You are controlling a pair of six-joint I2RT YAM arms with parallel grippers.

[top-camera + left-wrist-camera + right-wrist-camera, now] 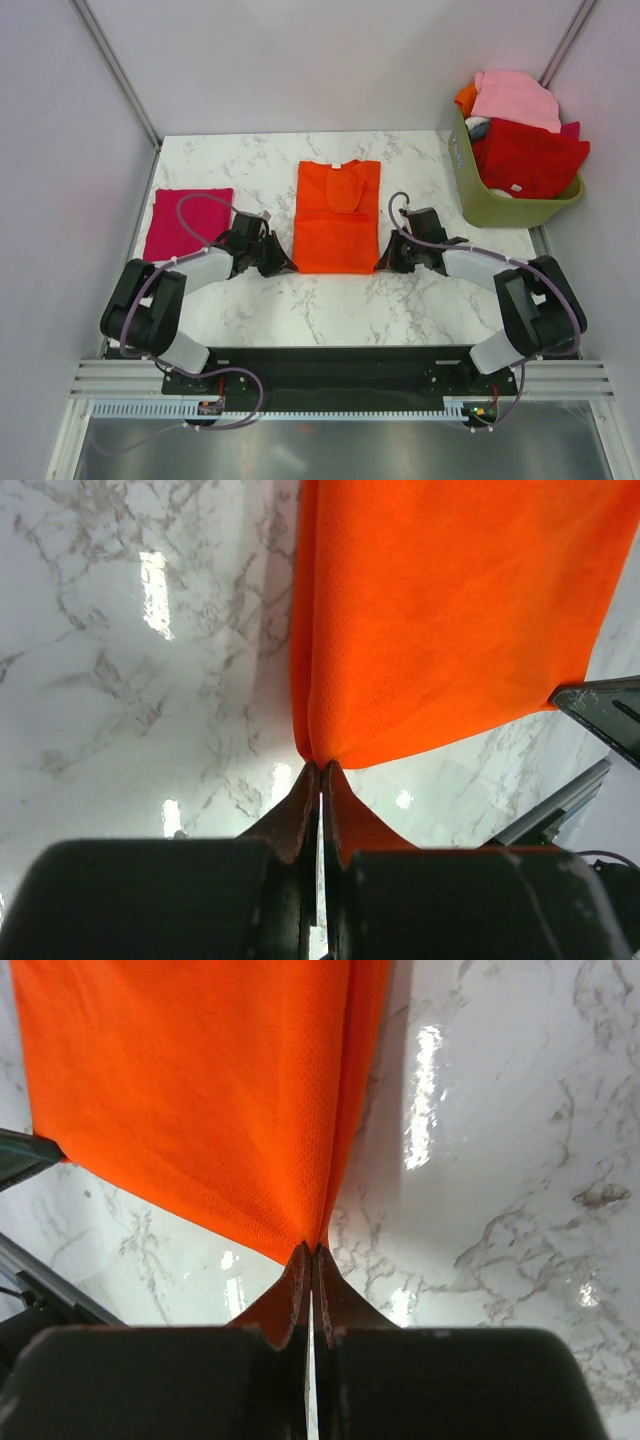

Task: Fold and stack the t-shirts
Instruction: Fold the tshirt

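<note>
Gripping the orange t-shirt (330,238) by both lower corners with left end effector (321,766) and right end effector (309,1251) clenched, apparently to fold hem toward collar.

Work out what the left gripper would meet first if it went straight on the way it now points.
The orange t-shirt: the left gripper pinches its near corner, and more of the cloth lies directly ahead.

Loads of bare white marble tabletop (330,305) on the near side of the flat orange cloth t-shirt (337,225), open strips down both sides of it too. Far right corner blocked by olive-green plastic basket (505,208) heaped with clothes (520,125). Folded crimson-magenta cloth tee (187,222) hogging the left edge. Grey walls (60,150) tight either side.
</note>
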